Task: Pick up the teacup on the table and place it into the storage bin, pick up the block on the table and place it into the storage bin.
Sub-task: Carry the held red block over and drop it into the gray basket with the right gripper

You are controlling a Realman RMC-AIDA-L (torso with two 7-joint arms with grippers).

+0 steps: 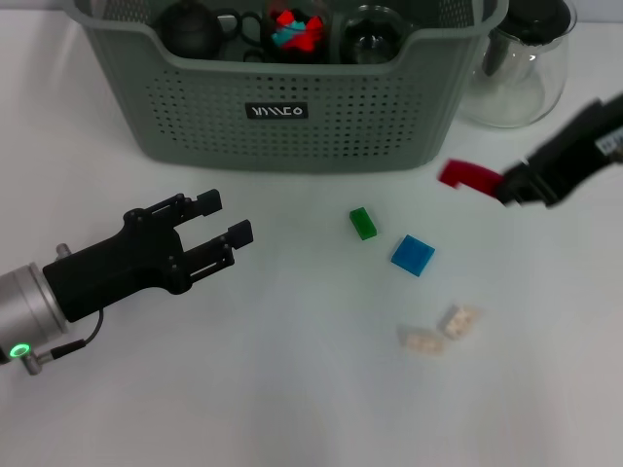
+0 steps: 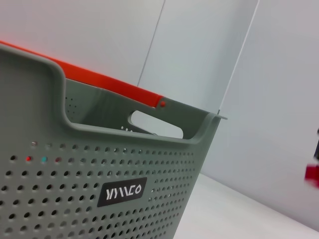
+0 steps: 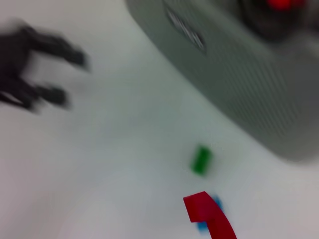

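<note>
head: high, looking down at table point(image 1: 292, 409) | wrists: low, near | shared: storage bin point(image 1: 292, 136)

The storage bin point(image 1: 292, 107) is cut off by the head view's top edge — its dark contents only partly show — and the right gripper's point(image 1: 506, 185) fingertips hide one end of the red block point(image 1: 467, 175) they carry.

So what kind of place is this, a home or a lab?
Probably a lab test bench: a bare white table against blank white walls, holding only a grey-green storage bin, a glass pitcher and a few loose toy blocks such as the green block.
</note>
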